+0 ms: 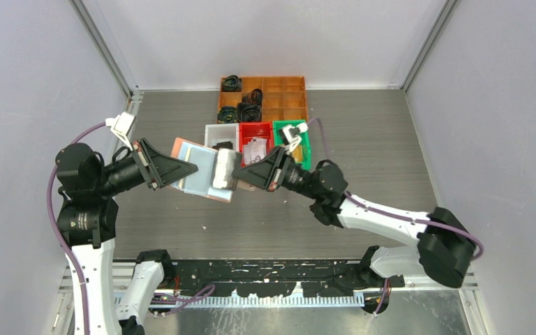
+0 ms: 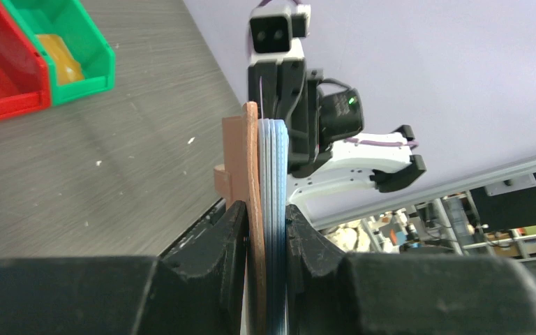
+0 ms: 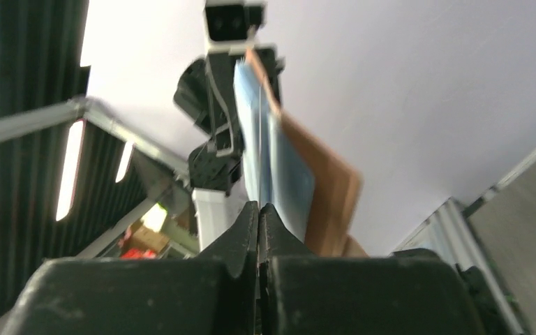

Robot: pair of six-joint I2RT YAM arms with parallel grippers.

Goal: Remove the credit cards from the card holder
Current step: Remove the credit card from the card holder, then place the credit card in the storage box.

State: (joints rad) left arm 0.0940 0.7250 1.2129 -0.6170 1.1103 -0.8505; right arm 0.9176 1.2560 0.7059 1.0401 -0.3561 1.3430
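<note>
The card holder (image 1: pixel 192 171), tan-pink with a grey-blue pocket face, is held above the table. My left gripper (image 1: pixel 181 167) is shut on its left side. In the left wrist view it stands edge-on (image 2: pixel 252 174) between my left gripper's (image 2: pixel 265 216) fingers. My right gripper (image 1: pixel 241 176) is shut on a whitish-silver card (image 1: pixel 222 169) that sticks out of the holder's right edge. In the right wrist view my right gripper (image 3: pixel 259 209) pinches the thin card edge (image 3: pixel 259 160), with the holder (image 3: pixel 289 174) just behind. The orange-yellow and black cards are hidden.
A white bin (image 1: pixel 213 132), a red bin (image 1: pixel 255 131) with whitish items and a green bin (image 1: pixel 303 150) with a yellow item stand behind the holder. An orange tray (image 1: pixel 279 98) with black coiled bundles is at the back. Grey walls stand left and right.
</note>
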